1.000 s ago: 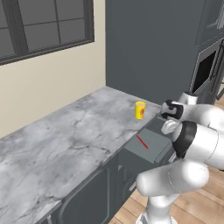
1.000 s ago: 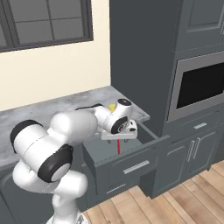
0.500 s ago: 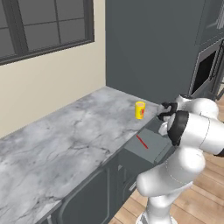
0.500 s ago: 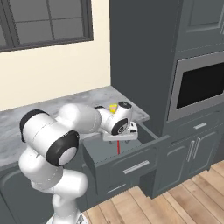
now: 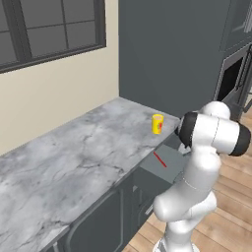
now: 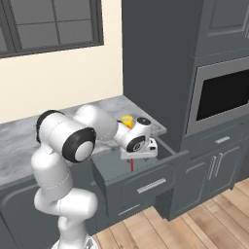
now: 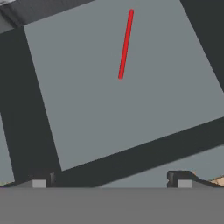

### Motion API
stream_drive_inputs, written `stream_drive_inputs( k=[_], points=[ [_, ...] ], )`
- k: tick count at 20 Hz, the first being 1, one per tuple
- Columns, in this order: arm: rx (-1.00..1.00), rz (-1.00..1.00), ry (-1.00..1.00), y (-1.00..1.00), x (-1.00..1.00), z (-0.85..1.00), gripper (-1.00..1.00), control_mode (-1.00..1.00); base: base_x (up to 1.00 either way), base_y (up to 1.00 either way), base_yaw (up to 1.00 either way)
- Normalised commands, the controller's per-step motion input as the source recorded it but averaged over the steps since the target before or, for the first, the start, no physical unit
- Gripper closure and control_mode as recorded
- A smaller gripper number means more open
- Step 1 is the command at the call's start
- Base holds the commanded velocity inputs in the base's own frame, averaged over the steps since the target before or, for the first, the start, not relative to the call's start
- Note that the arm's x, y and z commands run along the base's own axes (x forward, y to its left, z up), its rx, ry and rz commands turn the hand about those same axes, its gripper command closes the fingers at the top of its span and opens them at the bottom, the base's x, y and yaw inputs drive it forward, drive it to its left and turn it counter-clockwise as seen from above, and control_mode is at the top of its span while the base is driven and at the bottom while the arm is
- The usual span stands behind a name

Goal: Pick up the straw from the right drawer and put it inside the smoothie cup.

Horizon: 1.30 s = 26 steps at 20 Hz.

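The right drawer (image 6: 146, 168) stands pulled out below the marble table (image 5: 74, 157). The straw (image 7: 125, 43) lies flat on the drawer's grey bottom, touching nothing else. The tool (image 7: 111, 180) hangs above the drawer, its jaws spread wide and empty, well apart from the straw. The smoothie cup (image 5: 157, 124) stands upright on the table near its right end, just beyond the drawer.

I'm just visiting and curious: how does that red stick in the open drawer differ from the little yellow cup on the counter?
The straw is thin, straight and all red; the smoothie cup is a squat yellow cylinder. The straw lies flat on the right drawer bottom; the smoothie cup stands upright on the marble counter. Both carry red, since the cup has a red mark on its side.
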Motion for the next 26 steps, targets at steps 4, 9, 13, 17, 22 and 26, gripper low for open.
stream_drive_inputs(
  k=[4,9,13,17,22,26],
  points=[
    [0.0,0.06,0.01,-0.16,0.34,-0.35,-1.0,-1.0,0.0,0.0,0.0],
    [0.0,0.11,0.04,-0.1,0.25,-0.5,-1.0,-1.0,0.0,0.0,0.0],
    [0.0,0.1,0.07,-0.19,0.06,-0.49,-1.0,-1.0,0.0,0.0,0.0],
    [0.0,0.01,0.12,-0.76,-0.39,-0.4,-1.0,-1.0,0.0,0.0,0.0],
    [0.02,0.0,0.04,-1.0,-0.98,-0.18,-1.0,-1.0,0.0,0.0,0.0],
    [0.07,-0.01,0.0,-1.0,-1.0,-0.01,-1.0,-1.0,0.0,0.0,0.0]
  ],
)
